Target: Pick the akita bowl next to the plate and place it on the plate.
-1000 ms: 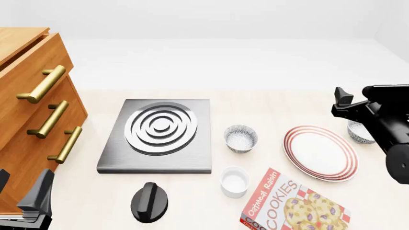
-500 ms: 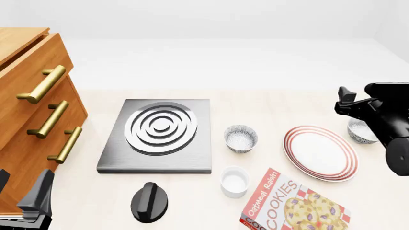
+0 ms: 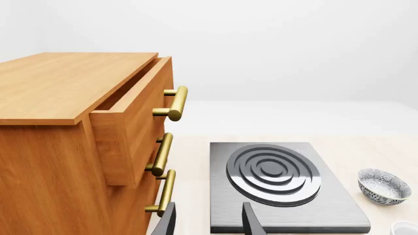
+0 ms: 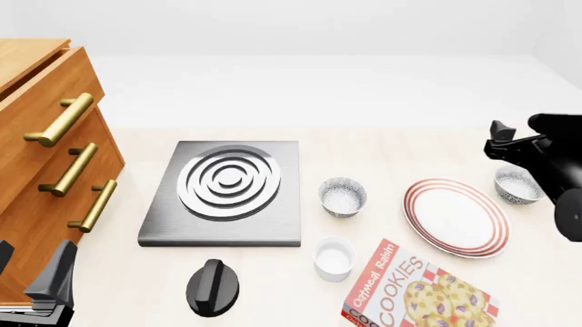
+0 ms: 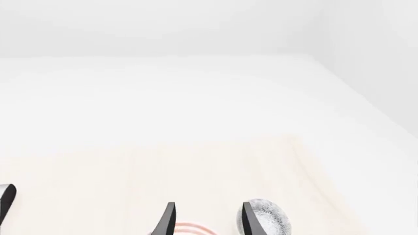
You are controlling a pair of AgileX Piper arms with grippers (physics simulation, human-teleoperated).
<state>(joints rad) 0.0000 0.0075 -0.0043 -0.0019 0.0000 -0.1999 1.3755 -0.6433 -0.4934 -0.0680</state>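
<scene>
The akita bowl (image 4: pixel 518 185), speckled grey-blue with a white inside, stands just right of the red-ringed plate (image 4: pixel 454 216). My right gripper (image 4: pixel 500 139) hovers above and slightly behind this bowl, open and empty. In the right wrist view the akita bowl (image 5: pixel 269 218) shows beside one fingertip, and a sliver of the plate rim (image 5: pixel 191 227) shows between the fingers of the right gripper (image 5: pixel 207 220). A look-alike bowl (image 4: pixel 342 196) sits left of the plate. My left gripper (image 4: pixel 27 269) rests open at the near left corner, far from both, and in its wrist view the left gripper (image 3: pixel 209 221) holds nothing.
A stove burner plate (image 4: pixel 225 191) lies mid-table, with a black knob (image 4: pixel 212 286) in front of it. A small white cup (image 4: pixel 334 257) and a cookie box (image 4: pixel 414 293) sit near the front. A wooden drawer cabinet (image 4: pixel 46 157) fills the left side, its top drawer (image 3: pixel 140 112) slightly open.
My right arm has drifted right, uncovering more of the bowl beside the plate. The left arm and all dishes stayed still.
</scene>
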